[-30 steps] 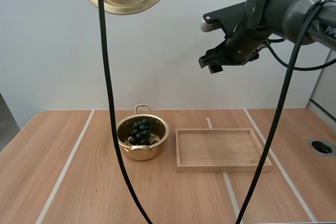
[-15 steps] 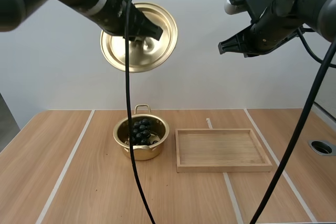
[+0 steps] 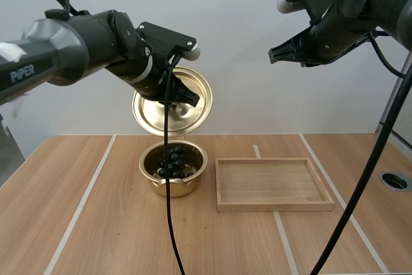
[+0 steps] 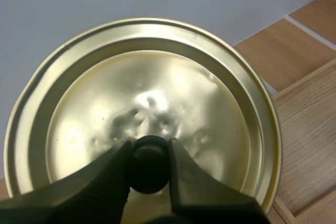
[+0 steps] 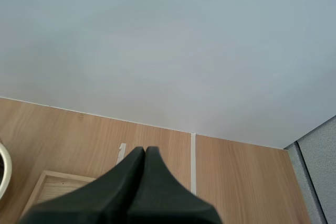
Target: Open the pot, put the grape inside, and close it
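The left gripper (image 3: 183, 93) was up over the table (image 3: 84, 223) at the left, clenched on the lid (image 3: 161, 119). In the left wrist view the two fingers (image 4: 113, 169) stood on either side of the black knob (image 4: 149, 167) and pinched it between their tips, with the gold lid (image 4: 147, 87) spread wide behind them. From the high view the lid hung tilted, with its lower edge close over the far side of the pot (image 3: 174, 186). Whether the edge touched the rim could not be told.

The pot sat open on the table below the lid. The grapes (image 3: 172, 158) lay inside it, a dark bunch down against the bottom.

Just to the right of the pot, near it but apart, the tray (image 3: 273, 205) lay flat on the table. A part of the tray (image 4: 310, 129) also showed past the lid's edge in the left wrist view.

Farther right, the right gripper (image 3: 275, 55) was held high, well above the tray and well apart from the lid. In the right wrist view its fingers (image 5: 131, 182) lay together as one dark wedge, closed with nothing between them, over the tray's (image 5: 52, 182) far right corner and the table (image 5: 241, 177).
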Robot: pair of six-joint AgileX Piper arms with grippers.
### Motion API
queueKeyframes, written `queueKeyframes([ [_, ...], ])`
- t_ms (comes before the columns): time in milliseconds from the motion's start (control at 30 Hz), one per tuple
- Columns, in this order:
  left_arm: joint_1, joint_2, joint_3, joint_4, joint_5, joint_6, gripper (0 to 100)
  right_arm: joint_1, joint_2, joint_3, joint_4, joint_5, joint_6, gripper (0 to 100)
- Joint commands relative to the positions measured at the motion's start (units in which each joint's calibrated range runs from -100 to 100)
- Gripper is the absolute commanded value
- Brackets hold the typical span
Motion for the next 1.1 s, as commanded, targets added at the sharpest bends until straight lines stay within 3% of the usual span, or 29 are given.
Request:
queueKeyframes([
  [0, -0.07, 2.70, 0.40, -0.60, -2.04, 0.12, 0, -0.18, -0.79, -0.01, 0.26, 0.49, 0.20, 0],
  [633, -0.07, 19.34, 0.40, 2.42, 0.78, -1.93, 0, -0.18, -0.79, -0.01, 0.26, 1.17, 0.10, 0],
  [1067, -0.07, 20.97, 0.40, 4.64, 1.68, -4.03, 0, -0.18, -0.79, -0.01, 0.26, 1.37, -0.21, 0],
])
